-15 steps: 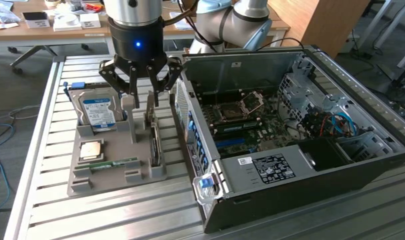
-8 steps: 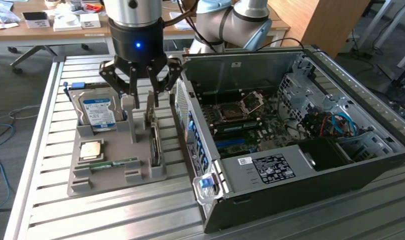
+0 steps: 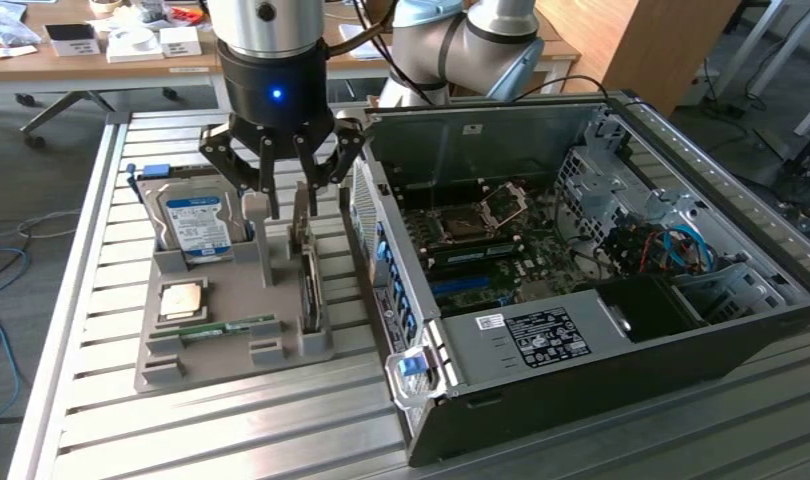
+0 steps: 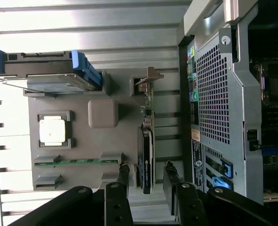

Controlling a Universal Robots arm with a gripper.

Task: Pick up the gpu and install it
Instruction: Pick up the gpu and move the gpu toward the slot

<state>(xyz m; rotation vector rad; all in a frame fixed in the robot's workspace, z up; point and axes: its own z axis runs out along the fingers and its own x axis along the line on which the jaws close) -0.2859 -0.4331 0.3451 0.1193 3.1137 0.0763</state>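
Gpu [image 3: 306,285] on edge in a slot of a grey holder tray [image 3: 165,372], left of centre in the exterior view, on a slatted metal worktop [image 3: 245,435]. The thin dark card stands with its long axis running from the upper part of the frame toward the lower, parallel to the side of the open computer case [image 3: 579,345] just to its right. Its silver bracket [image 3: 300,240] stands upright at the upper, farther end. The other end points toward the lower edge of the frame.

Over the card, in the upper left-centre of the exterior view, hangs the tool [image 3: 281,205], a blue light glowing on its body. Its fingers [image 3: 256,205] are partly open and grip nothing. In the wrist view the gpu [image 4: 146,155] runs in line with the gap of the tool [image 4: 146,167]. One dark finger sits to each side of the card's bracketless end, and whether either finger touches the card cannot be told.

A hard drive [image 3: 194,222] with a blue-and-white label stands upright at the tray's upper left. A processor chip [image 3: 181,298] lies flat below it, and a green memory stick [image 3: 232,327] stands on edge nearer the tray's lower edge. The case takes up the right half of the frame, with its motherboard exposed.
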